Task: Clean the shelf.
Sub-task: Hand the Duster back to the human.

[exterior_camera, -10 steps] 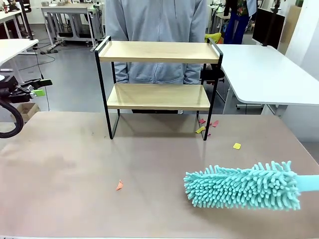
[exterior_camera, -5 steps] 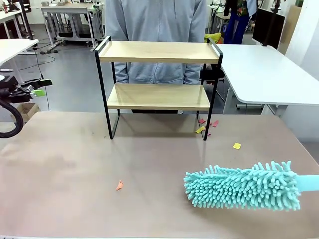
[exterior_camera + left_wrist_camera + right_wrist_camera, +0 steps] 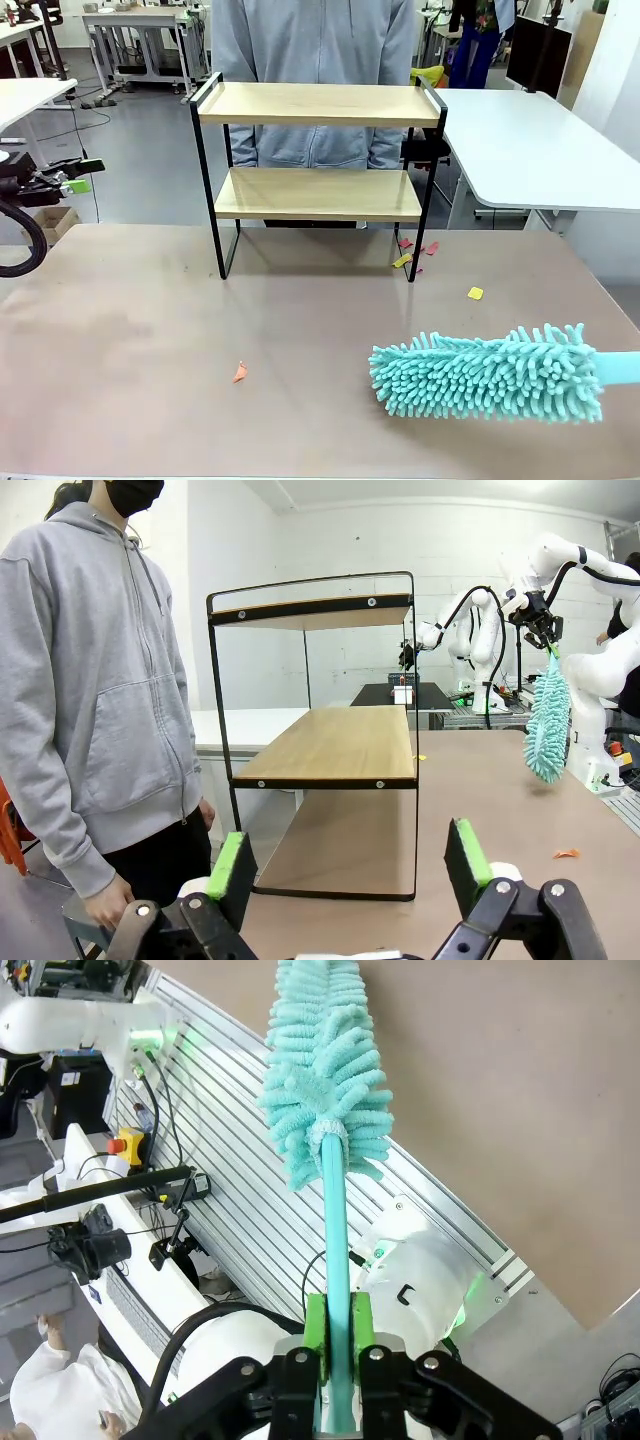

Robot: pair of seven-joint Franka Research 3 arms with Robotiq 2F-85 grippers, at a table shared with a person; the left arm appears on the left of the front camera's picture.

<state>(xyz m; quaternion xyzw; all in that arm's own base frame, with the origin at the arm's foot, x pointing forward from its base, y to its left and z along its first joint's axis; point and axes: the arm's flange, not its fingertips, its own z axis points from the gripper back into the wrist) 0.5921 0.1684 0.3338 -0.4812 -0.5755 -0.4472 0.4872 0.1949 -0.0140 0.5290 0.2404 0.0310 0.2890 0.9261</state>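
Shelf (image 3: 318,170) stands at the table's (image 3: 130,340) far edge, right in front of the person (image 3: 315,60); we see both boards bare. Right gripper (image 3: 337,1335) is clamped on the duster (image 3: 488,373) handle, with the teal head well clear of the shelf, toward the table's front right. Left gripper (image 3: 350,865), left of the shelf, has jaws wide apart, holding nothing. Scraps (image 3: 405,259) lie by the shelf's right foot.

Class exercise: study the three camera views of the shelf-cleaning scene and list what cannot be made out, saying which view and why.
- Front view: the duster handle runs off the right edge, so what holds it is cut off.
- Front view: the paper scraps by the shelf foot are too small to identify.
- Left wrist view: the top board's upper face is hidden, seen from below.
- Right wrist view: the duster's tip is cut off by the top edge.
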